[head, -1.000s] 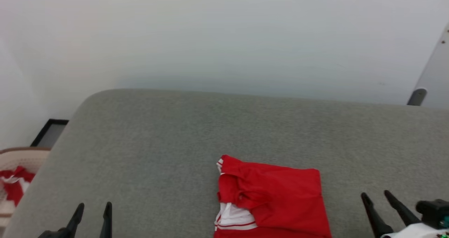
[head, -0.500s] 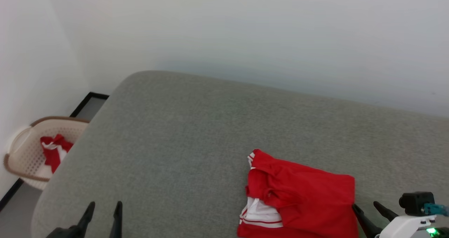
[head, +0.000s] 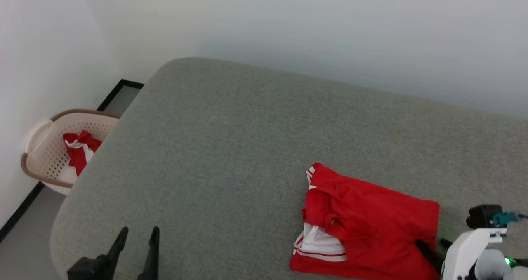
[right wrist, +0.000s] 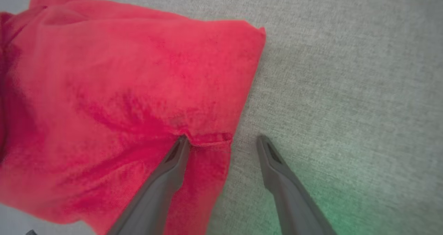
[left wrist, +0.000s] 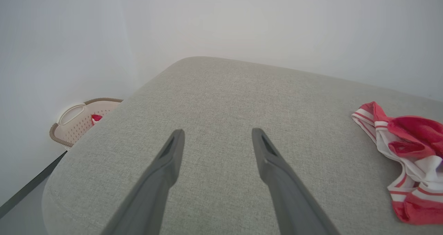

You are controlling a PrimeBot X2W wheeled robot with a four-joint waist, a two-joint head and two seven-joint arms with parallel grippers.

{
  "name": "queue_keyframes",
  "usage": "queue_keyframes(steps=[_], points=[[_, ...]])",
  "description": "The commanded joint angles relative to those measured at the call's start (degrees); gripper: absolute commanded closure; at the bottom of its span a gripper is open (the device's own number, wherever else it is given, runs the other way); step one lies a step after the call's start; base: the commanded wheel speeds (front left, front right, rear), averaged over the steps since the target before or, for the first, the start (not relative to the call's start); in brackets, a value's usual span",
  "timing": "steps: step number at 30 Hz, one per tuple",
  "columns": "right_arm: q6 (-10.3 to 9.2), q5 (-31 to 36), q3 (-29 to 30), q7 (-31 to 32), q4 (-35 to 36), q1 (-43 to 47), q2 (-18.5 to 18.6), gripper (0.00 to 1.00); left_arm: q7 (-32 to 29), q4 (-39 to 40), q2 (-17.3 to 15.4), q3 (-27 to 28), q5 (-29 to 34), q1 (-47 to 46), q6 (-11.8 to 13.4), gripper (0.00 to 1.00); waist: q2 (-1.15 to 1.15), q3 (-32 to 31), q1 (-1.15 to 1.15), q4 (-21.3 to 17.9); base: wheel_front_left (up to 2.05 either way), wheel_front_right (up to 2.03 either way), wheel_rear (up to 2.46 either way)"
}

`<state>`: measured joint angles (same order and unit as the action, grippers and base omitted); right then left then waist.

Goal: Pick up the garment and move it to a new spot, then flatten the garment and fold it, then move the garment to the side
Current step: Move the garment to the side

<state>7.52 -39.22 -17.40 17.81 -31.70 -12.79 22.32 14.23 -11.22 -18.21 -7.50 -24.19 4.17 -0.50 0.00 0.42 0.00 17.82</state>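
No legible text or markings

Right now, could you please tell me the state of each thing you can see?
Garment: folded, lying on the grey cushion.
Left gripper: open, empty, above bare cushion.
Right gripper: open, astride the garment's edge, one finger at the fabric, nothing gripped.
Basket: upright on the floor beside the cushion, holding a red and white cloth.
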Motion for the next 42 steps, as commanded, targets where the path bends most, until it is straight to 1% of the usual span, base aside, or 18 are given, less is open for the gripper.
queue_keyframes(steps=[1, 5, 6, 7, 10, 16, 22, 25, 29, 35, 42], points=[[-0.06, -1.3, -0.6, 2.2, -1.7, -1.0, -0.8, 0.0, 0.3, -0.4, 0.3, -0.1, -0.1, -0.7, -0.2, 0.0, 0.0, 0.8, 0.0, 0.5, 0.0, 0.0, 0.0], [-0.06, -2.8, -2.6, 6.8, -3.8, -3.0, -1.2, 0.0, 0.5, -1.1, 0.9, -0.3, -0.1, -1.5, -0.5, 0.0, 0.0, 1.3, 0.0, 0.8, 0.0, 0.0, 0.0], [-0.05, -3.2, -3.5, 7.7, -3.7, -3.4, -1.1, 0.53, 0.6, -1.3, 1.0, -0.3, -0.1, -1.7, -0.5, 0.0, 0.0, 1.4, 0.0, 0.8, 0.0, 0.0, 0.0], [-0.02, -3.7, -4.1, 8.4, -3.9, -3.8, -0.9, 1.0, 0.6, -1.5, 1.1, -0.3, -0.1, -1.7, -0.5, 0.0, 0.0, 1.5, 0.0, 0.8, 0.0, 0.0, 0.0], [-0.02, -5.5, -5.3, 9.8, -3.4, -5.1, -0.6, 1.0, 0.8, -1.8, 1.2, -0.1, 0.0, -1.9, -0.6, 0.0, 0.0, 1.6, 0.0, 0.7, 0.0, 0.0, 0.0], [-0.03, -4.5, -7.9, 10.0, -0.4, -8.7, 2.7, 1.0, 0.8, -1.9, 1.1, 0.8, 0.1, -1.6, -0.4, 0.0, 0.0, 1.3, 0.0, -0.5, 0.0, 0.0, 0.0], [-0.04, -3.9, -9.5, 11.1, 3.1, -11.3, 5.3, 1.0, 0.9, -1.5, 0.8, 1.0, 0.7, -2.2, -0.8, 0.0, 0.0, 0.6, 0.0, -2.6, 0.0, 0.0, 0.0], [-0.04, -2.3, -10.2, 11.9, 4.9, -12.4, 7.1, 1.0, 0.9, -1.5, 0.7, 1.1, 1.1, -2.4, -0.6, 0.0, 0.0, 0.1, 0.0, -3.6, 0.0, 0.0, 0.0], [-0.04, -1.4, -10.2, 12.7, 6.7, -12.9, 8.3, 1.0, 0.9, -1.3, 0.5, 1.2, 1.5, -2.5, -0.6, 0.0, 0.0, -0.1, 0.0, -4.8, 0.0, 0.0, 0.0], [-0.05, 0.5, -9.2, 14.3, 10.4, -14.2, 12.0, 1.0, 0.9, -1.1, 0.4, 0.6, 2.3, -3.7, -1.2, 0.0, 0.0, 0.5, 0.0, -7.2, 0.0, 0.0, 0.0], [-0.05, 1.7, -7.1, 16.0, 14.3, -15.9, 15.4, 1.0, 0.9, -1.4, 0.4, 0.1, 3.1, -7.1, -2.3, 0.0, 0.0, 2.3, 0.0, -10.4, 0.0, 0.0, 0.0]])
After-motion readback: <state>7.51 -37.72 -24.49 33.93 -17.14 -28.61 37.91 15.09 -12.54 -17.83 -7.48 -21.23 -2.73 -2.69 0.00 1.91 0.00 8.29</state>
